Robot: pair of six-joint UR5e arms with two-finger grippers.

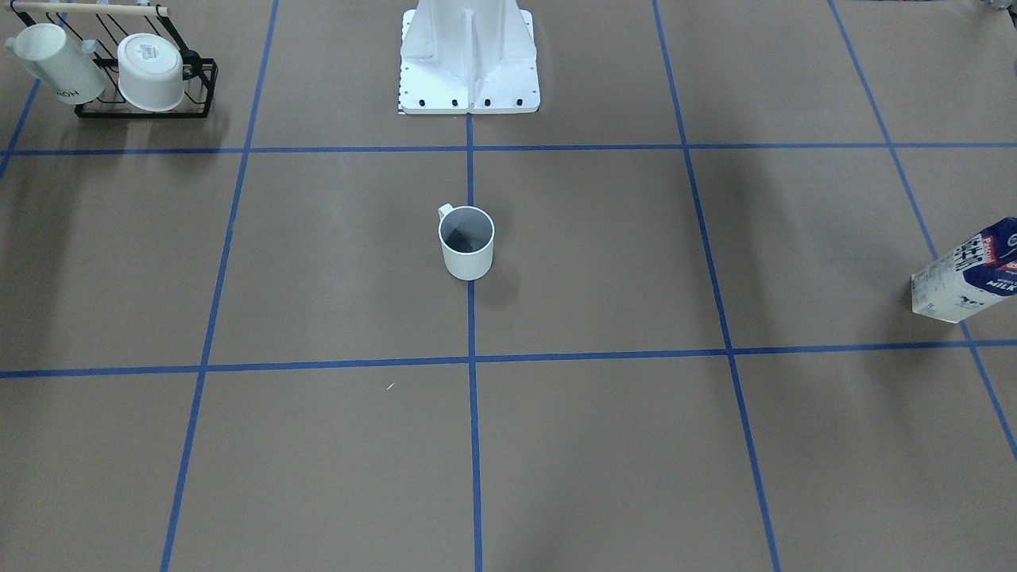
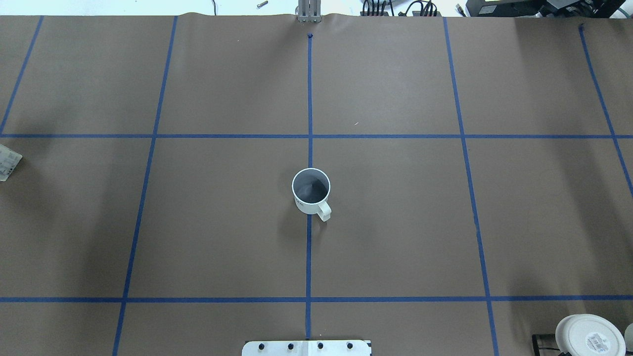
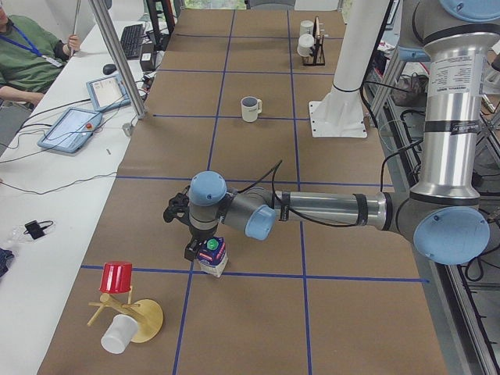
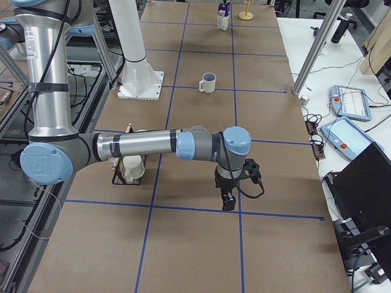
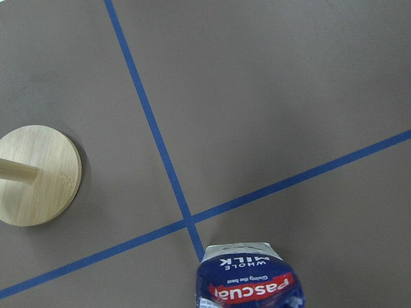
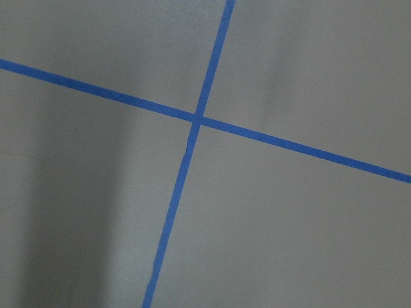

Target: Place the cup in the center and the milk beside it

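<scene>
The cup [image 1: 466,242], a plain white mug with a dark grey inside, stands upright on the blue tape line in the middle of the tabletop [image 2: 395,217]. It also shows in the overhead view [image 2: 310,190] with its handle toward the robot. The milk [image 3: 212,256], a navy and white carton with a green cap, stands at the table's left end, far from the cup; the left wrist view shows its top [image 5: 250,285]. My left gripper [image 3: 195,244] is above the carton's top; I cannot tell if it is open or shut. My right gripper [image 4: 227,200] hangs over bare table; its state is unclear.
A black rack [image 1: 147,75] with two other white mugs stands near the right arm. A wooden mug tree [image 3: 129,312] with a red cup [image 3: 117,277] and a white cup stands beyond the milk. The white robot base [image 1: 469,63] stands behind the cup. An operators' table runs along the far side.
</scene>
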